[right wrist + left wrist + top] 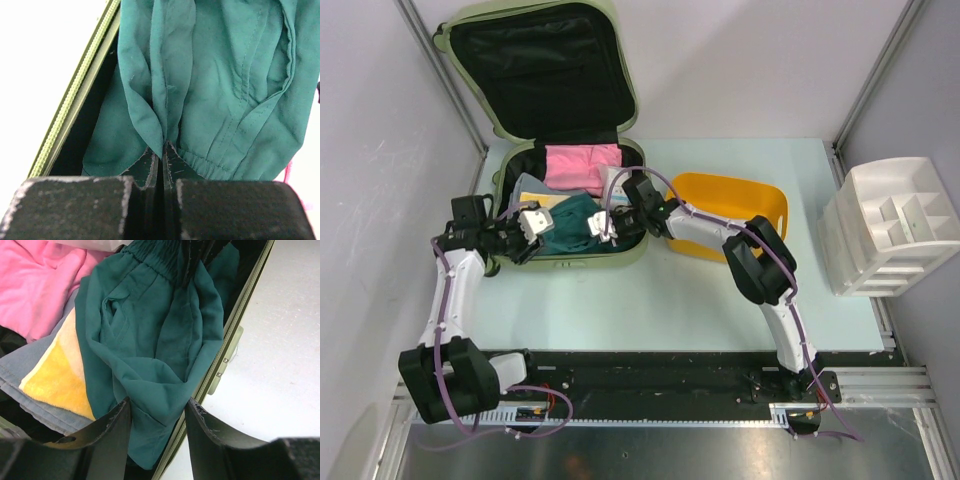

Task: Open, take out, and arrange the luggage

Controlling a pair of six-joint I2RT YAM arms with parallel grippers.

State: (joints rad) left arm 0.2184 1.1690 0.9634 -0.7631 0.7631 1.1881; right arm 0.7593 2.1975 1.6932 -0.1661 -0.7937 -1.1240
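While your right pincer is clamped flat on a fold of the teal garment, the cloth bunches at the front rim of the luggage, which looks set for a lift. Your left pincer stands half apart astride the hem, gripping nothing. The luggage lies open on the table, lid upright. Mind that rim; there's open room at the tub just right of the luggage.
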